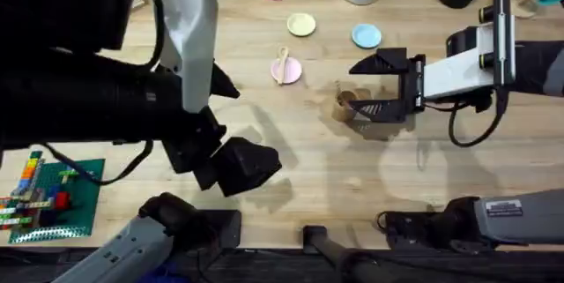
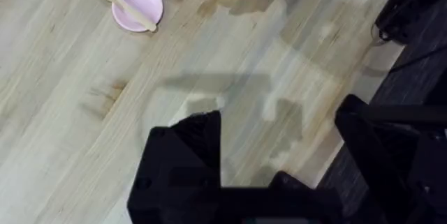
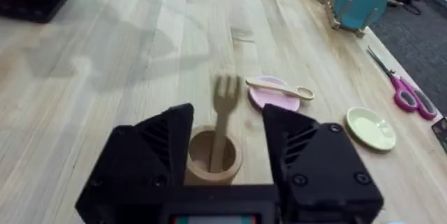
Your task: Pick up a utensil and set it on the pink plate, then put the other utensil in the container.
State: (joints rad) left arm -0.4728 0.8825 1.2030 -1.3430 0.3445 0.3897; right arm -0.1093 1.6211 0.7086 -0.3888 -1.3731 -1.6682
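Right gripper (image 3: 227, 151) open around fork (image 3: 223, 123) in container (image 3: 211, 160)

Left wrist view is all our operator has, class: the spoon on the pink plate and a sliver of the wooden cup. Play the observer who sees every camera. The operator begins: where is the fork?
Observer: The fork stands in the container, handle down, tines up.
Operator: Is the right arm gripping it?
Observer: No. The right gripper has its jaws open, one on either side of the container, and the fork stands free between them.
Operator: What lies beyond the pink plate?
Observer: In the overhead view, a yellow-green plate and a light blue plate sit farther back on the table.
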